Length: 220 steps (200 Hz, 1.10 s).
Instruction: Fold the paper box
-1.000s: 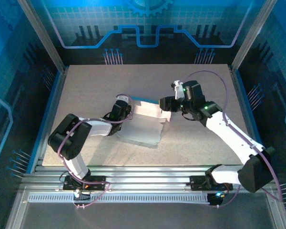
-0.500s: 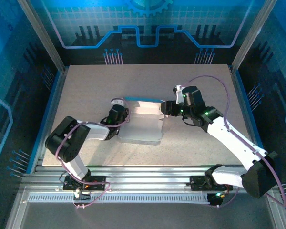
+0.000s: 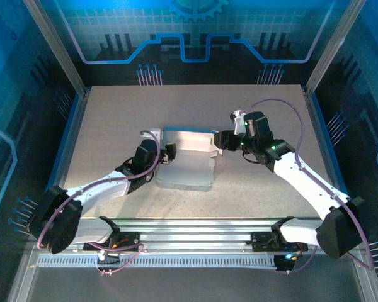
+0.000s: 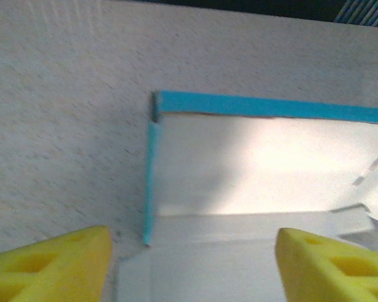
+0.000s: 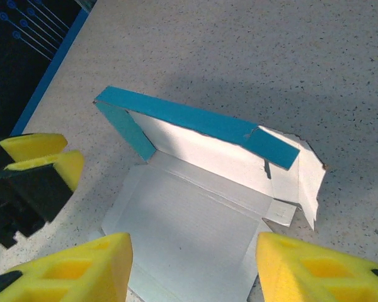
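Stretched higher than before, the left arm holds the left gripper (image 3: 169, 153) spread wide beside the paper box (image 3: 186, 170), which lies mid-table (image 3: 113, 113). The right gripper (image 3: 217, 143) is spread too. Wrist views cut off the box's near part.

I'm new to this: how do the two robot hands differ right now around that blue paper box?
The left gripper sits at the left side of the paper box, about halfway along; the right gripper is at the right side, nearer the far corner. The left gripper points rightward at the box; the right gripper points leftward. Both are open, with yellow finger pads, and neither clamps the box.
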Each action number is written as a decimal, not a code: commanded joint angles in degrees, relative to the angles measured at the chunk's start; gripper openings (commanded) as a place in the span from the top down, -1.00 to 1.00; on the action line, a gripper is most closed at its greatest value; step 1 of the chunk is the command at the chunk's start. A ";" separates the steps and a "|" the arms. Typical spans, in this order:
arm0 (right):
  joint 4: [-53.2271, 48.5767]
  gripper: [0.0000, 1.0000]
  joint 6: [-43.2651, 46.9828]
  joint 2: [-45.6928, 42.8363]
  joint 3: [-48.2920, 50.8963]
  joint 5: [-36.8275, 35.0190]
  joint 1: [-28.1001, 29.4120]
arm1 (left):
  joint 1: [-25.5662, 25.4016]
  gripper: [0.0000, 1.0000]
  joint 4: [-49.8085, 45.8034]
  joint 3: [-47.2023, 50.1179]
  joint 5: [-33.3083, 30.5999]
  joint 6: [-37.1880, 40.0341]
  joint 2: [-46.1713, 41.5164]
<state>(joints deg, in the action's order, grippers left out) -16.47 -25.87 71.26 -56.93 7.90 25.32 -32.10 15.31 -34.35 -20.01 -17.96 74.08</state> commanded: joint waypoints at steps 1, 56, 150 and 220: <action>2.38 -0.13 -0.45 0.13 0.80 1.44 -0.62 | -1.60 -0.75 -6.95 -1.49 5.59 -3.25 -0.86; 2.67 -0.36 -6.80 0.75 2.02 -3.13 -0.16 | -1.89 -0.99 -6.54 -0.94 17.35 -6.43 -0.58; 4.87 -0.22 -10.03 9.81 -3.99 -2.60 1.34 | -2.01 -0.99 -3.04 -0.82 23.06 -11.40 4.19; 5.01 -0.10 -11.35 15.26 -8.72 -7.07 2.61 | -1.96 -0.99 -0.99 -1.50 20.79 -12.95 8.50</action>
<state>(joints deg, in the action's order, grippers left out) -12.29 -36.05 84.49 -62.59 3.20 27.05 -33.93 12.82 -34.70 0.27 -28.88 79.85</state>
